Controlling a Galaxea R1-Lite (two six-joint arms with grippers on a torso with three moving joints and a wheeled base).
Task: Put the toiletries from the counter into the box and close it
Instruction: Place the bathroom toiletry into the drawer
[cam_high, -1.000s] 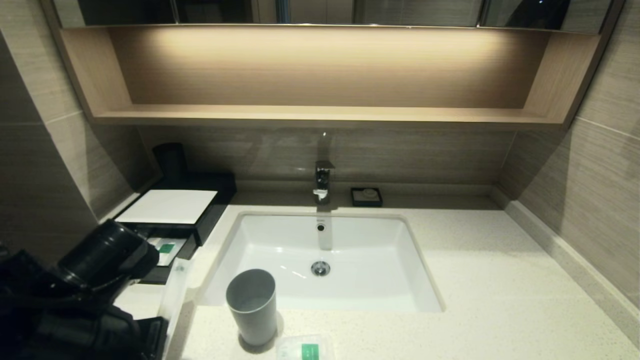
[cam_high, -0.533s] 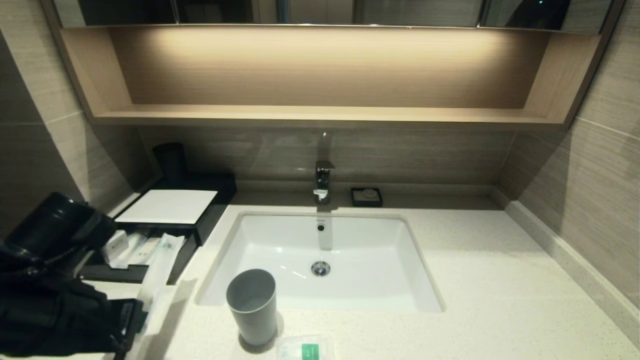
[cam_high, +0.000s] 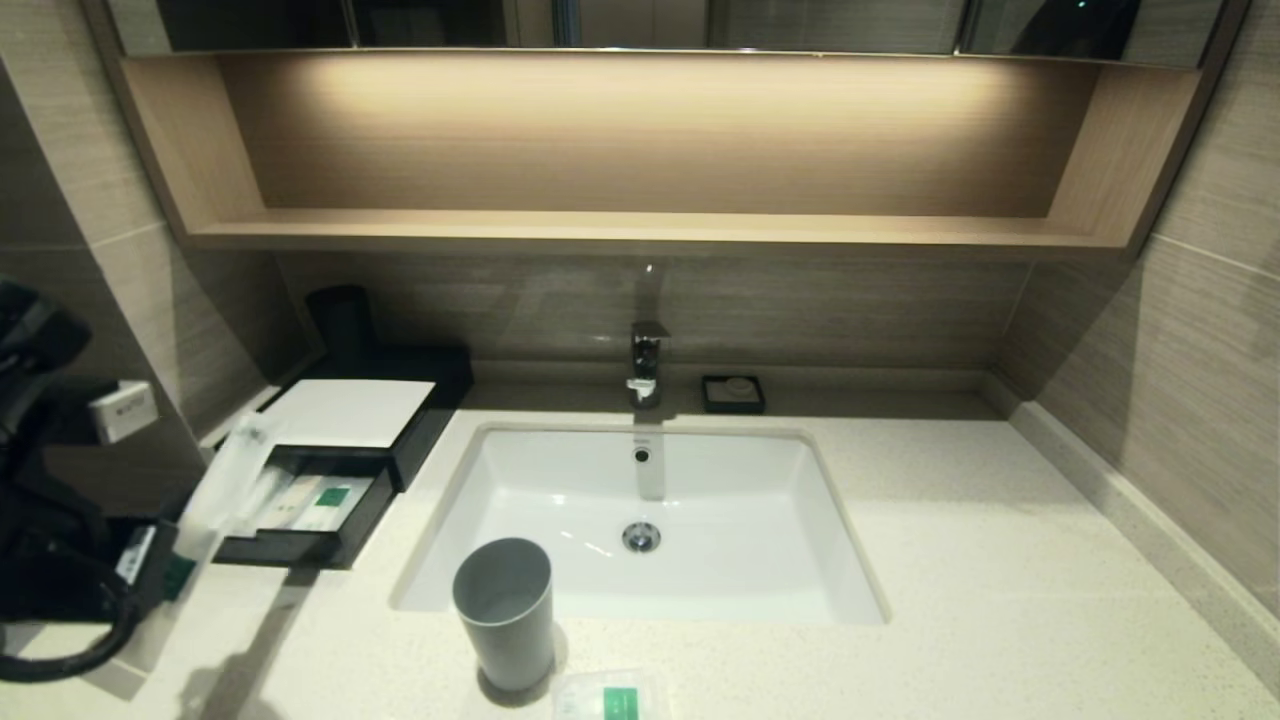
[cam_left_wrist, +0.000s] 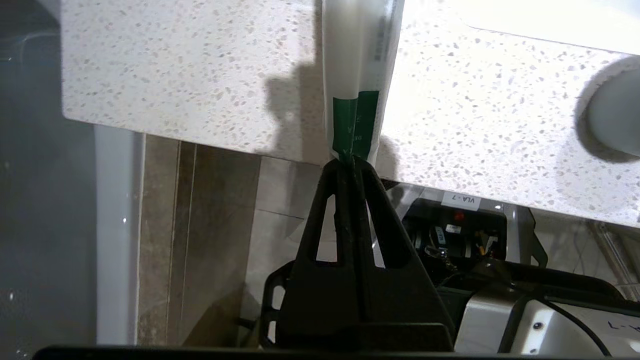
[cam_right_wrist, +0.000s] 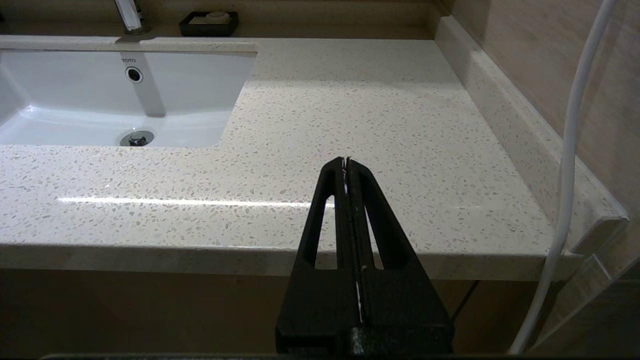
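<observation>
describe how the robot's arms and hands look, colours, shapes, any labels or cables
Both hands, left hand and right hand, are matte black, each with two tapered triangular fingers with slot cutouts. The left arm is black and bulky, with small white labels and a looping black cable.

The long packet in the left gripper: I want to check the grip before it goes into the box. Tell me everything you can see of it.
The long narrow translucent white plastic-wrapped packet carries a dark green label band at one end. The left gripper, shut, pinches it right at that green end. In the head view it slants up from the gripper toward the open drawer of the low black box with a white top panel, its free end hanging over the drawer's far left corner. Nothing else visibly touches it.
</observation>
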